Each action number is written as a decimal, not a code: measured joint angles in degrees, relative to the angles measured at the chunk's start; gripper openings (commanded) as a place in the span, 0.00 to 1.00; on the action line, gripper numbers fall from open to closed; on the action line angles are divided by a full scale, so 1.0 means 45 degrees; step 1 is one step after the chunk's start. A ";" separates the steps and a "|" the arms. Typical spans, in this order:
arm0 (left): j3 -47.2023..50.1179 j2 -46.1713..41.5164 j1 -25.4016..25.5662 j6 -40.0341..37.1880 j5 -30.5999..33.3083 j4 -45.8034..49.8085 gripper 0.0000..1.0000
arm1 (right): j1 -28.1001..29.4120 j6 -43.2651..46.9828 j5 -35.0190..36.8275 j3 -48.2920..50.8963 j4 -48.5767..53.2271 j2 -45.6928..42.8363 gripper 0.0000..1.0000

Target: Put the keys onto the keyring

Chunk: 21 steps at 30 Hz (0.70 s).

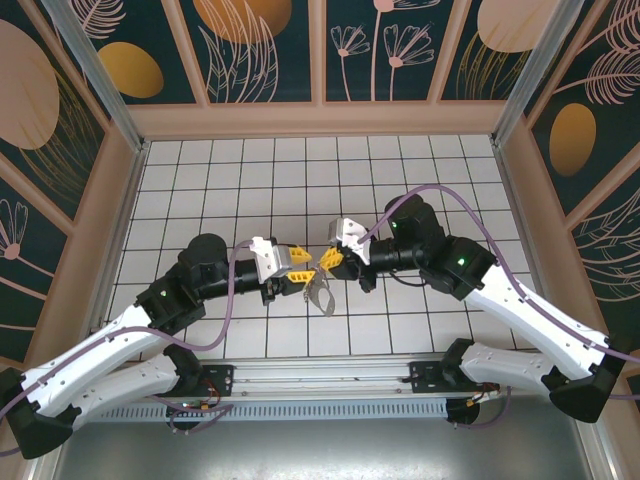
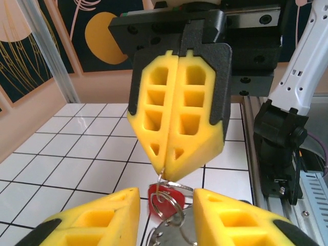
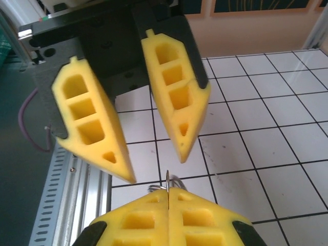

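Right gripper [image 2: 170,170]: closed. Its two yellow fingers are pressed together, and a thin wire of the keyring [image 1: 320,294] goes into the seam at the tip, so I judge it is gripping the keyring.
Left gripper [image 3: 154,166]: open. There is a clear gap between its fingers, and I see nothing pressed between them.
How the two stand: tip to tip above the middle of the bench [image 1: 400,310], the left gripper coming from the left and the right gripper from the right, very near to each other.
Where the keyring is: it hangs down from the tip of the right gripper, above the white tiles and between the two grippers.
Where the key is: the red head of the key [image 2: 179,199] is just under the tip of the right gripper, with a silver loop of the ring across it. In the left wrist view it lies in the gap between the left fingers.
Long axis: the keyring hangs downward, across the line that joins the two grippers. How the blade of the key points, I cannot tell.
Nearer arm: the left one, because the key is already between its fingers.
What the next move turns on: my judgement is that the left gripper must close on the red head without pulling the ring out of the right gripper.
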<state>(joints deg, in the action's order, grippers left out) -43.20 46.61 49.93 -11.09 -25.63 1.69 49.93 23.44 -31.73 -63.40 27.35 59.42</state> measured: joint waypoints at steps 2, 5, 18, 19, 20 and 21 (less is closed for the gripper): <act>0.0175 -0.0126 0.0000 0.0146 0.0126 -0.0039 0.37 | -0.0073 0.0000 0.0189 0.0000 0.0005 0.0063 0.00; 0.0515 -0.0398 0.0000 0.0427 0.0544 -0.0102 0.40 | -0.0219 0.0000 0.0651 -0.0073 0.0015 0.0316 0.00; 0.2336 -0.0656 0.0000 0.2351 0.5887 -0.0811 0.61 | -0.0991 -0.0350 0.3143 -0.0738 -0.0155 0.3458 0.00; 0.2472 -0.0622 0.0000 0.2579 0.6295 -0.0908 0.71 | -0.1083 -0.0408 0.3191 -0.0908 -0.0291 0.3857 0.00; 0.2589 -0.0563 0.0000 0.2749 0.6737 -0.1005 0.83 | -0.1166 -0.0471 0.3245 -0.1069 -0.0408 0.4216 0.00; 0.2705 -0.0486 0.0000 0.3011 0.7223 -0.1137 0.98 | -0.1248 -0.0563 0.3303 -0.1287 -0.0510 0.4614 0.00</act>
<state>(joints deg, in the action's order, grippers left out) -31.03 44.42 49.93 2.46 6.87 -3.42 44.31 20.91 -16.86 -69.19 25.06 80.18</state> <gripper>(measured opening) 0.763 0.038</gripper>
